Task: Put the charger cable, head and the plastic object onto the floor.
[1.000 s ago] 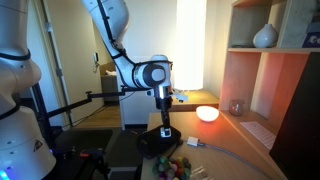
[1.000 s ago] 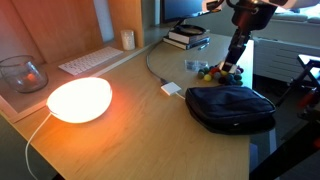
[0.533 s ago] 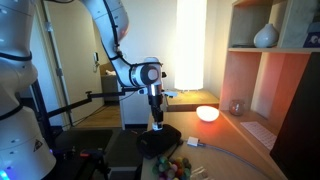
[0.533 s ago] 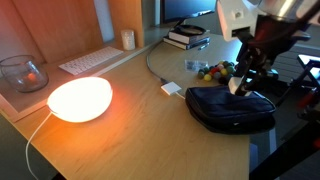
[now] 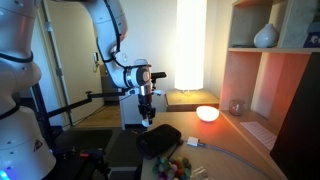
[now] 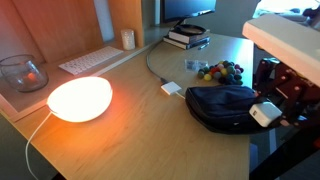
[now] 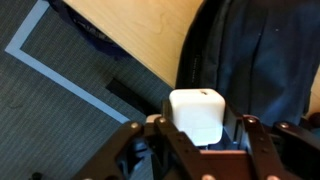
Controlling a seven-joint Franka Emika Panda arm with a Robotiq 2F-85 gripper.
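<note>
While the black pouch (image 6: 225, 107) lies at the table's (image 6: 130, 125) right edge, the gripper (image 7: 197, 127) pinches the white plug head (image 7: 197, 112) just beside it.

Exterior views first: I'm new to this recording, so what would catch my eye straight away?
The glowing lamp on the desk, in front of the keyboard, stands out most. Next comes the white head, clamped in the gripper at the edge of the black pouch.
</note>
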